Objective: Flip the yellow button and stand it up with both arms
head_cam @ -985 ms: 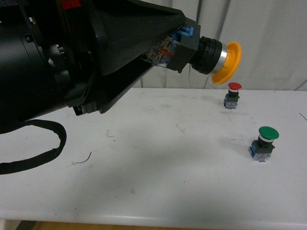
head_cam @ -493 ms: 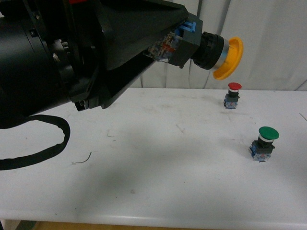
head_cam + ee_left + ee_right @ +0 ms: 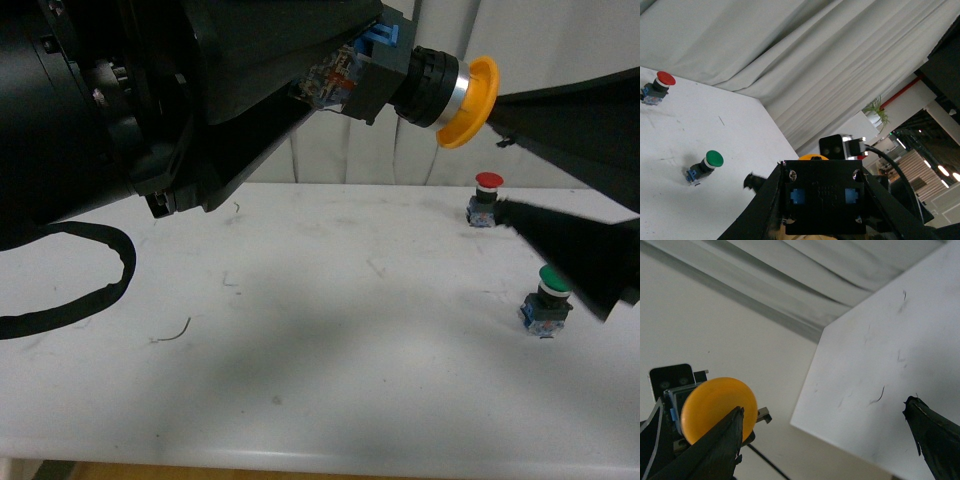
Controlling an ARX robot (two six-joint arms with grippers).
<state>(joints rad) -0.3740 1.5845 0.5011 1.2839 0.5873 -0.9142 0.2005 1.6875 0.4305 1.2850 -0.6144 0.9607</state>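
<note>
The yellow button (image 3: 445, 88) hangs high above the table, lying sideways with its yellow cap pointing right. My left gripper (image 3: 345, 80) is shut on its dark blocky base. The left wrist view shows that base (image 3: 822, 210) from behind, wedged between the two black fingers, with a sliver of yellow cap above it. My right gripper (image 3: 497, 160) reaches in from the right, open. Its upper finger is close by the cap's rim and its lower finger is well below. In the right wrist view the cap (image 3: 715, 407) sits just behind one finger (image 3: 715, 450), at the edge of the wide-open right gripper (image 3: 822, 406).
A red-capped switch (image 3: 486, 198) stands upright at the back right of the white table (image 3: 320, 330). A green-capped switch (image 3: 548, 300) stands nearer, partly behind my right gripper's lower finger. A black cable (image 3: 100, 300) loops at the left. A grey curtain hangs behind.
My right gripper has come into view from the right, open beside the yellow cap. The left arm has lifted the button slightly and still holds it.
</note>
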